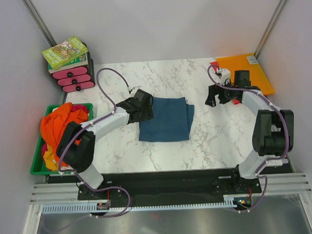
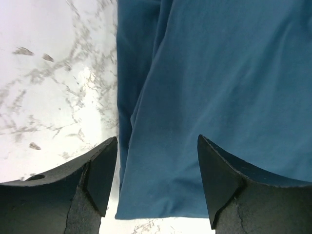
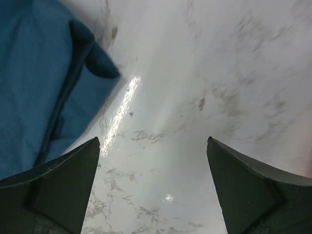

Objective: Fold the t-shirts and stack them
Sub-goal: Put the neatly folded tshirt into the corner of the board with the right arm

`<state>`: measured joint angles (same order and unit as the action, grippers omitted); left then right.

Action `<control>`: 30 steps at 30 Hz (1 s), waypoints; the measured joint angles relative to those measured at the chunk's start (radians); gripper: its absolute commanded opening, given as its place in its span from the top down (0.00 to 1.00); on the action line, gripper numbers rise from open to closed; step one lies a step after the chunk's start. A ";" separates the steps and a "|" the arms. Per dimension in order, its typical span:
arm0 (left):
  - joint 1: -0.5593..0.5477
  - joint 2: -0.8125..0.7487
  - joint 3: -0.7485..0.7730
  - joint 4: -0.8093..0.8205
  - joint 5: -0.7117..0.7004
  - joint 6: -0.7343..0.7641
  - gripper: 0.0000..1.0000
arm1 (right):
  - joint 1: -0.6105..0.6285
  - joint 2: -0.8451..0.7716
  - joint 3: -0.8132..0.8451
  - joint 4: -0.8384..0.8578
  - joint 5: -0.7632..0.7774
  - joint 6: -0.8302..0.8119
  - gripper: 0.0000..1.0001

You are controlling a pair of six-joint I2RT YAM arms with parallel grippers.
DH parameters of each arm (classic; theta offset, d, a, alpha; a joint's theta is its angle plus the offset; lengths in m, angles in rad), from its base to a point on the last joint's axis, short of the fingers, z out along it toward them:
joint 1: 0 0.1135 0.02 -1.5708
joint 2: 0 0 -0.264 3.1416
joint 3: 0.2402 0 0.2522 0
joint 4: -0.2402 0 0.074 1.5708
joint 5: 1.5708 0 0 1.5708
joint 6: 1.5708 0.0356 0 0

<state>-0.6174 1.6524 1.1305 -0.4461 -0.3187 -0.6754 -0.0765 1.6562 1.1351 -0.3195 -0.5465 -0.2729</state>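
At the centre of the table (image 1: 209, 140) lies the folded teal t-shirt (image 1: 165, 119). The left gripper (image 1: 143, 110) sits over its left edge, jaws apart, holding nothing; the right gripper (image 1: 213, 98) stands wide over bare marble. Risk: pinching only the top layer would undo the fold.

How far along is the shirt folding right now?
Done: the blue shirt lies folded into a rectangle on the table. In hand: the left fingers stand open over its left edge, gripping nothing; the right fingers are open over bare table. Left: the orange shirts are heaped unfolded in the green bin, and nothing is stacked yet.
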 measured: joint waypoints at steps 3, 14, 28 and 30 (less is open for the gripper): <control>-0.006 0.059 0.000 0.001 0.022 0.003 0.27 | 0.036 0.133 0.002 -0.072 0.002 0.015 0.02; -0.006 0.083 -0.042 0.068 0.069 0.003 0.28 | 0.169 -0.127 -0.190 0.113 0.341 0.108 0.02; -0.005 0.066 -0.141 0.156 0.094 0.002 0.28 | 0.464 -0.111 -0.207 0.194 0.586 0.172 0.02; -0.005 0.056 -0.154 0.167 0.096 0.002 0.28 | 0.474 -0.176 -0.218 0.224 0.673 0.187 0.02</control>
<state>-0.6224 1.7084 0.9764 -0.2794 -0.2226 -0.6735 0.3973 1.4803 0.9169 -0.0952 0.1265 -0.0860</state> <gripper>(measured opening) 0.719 0.982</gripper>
